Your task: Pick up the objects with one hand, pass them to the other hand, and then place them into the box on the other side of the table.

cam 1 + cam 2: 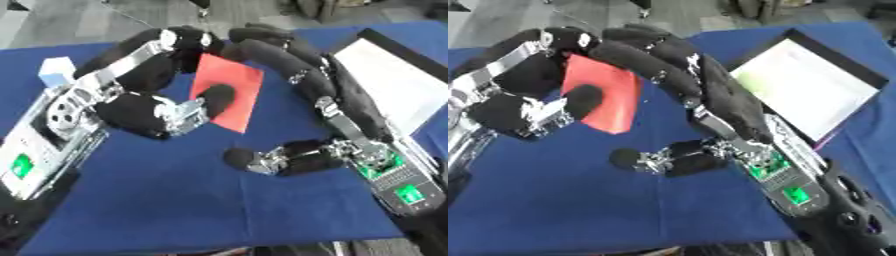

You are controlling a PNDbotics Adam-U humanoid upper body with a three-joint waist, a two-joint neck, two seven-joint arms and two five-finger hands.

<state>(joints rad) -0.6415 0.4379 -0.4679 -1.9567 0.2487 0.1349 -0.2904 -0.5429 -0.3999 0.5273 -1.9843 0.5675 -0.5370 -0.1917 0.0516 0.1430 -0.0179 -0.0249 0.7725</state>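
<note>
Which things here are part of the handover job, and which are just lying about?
Job things: red card, pinched in the left hand; right hand, fingers at the card's top edge; white-lined box on the right.
Lying about: small white and blue box at far left.

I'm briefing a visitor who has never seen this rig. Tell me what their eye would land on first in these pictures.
First the red flat object, held up at the centre over the blue table, pinched in the left hand with its thumb across the red face. Next the right hand, reaching in from the right, fingers arched over the object's top edge. Then the shallow white-lined box at the table's right side.
</note>
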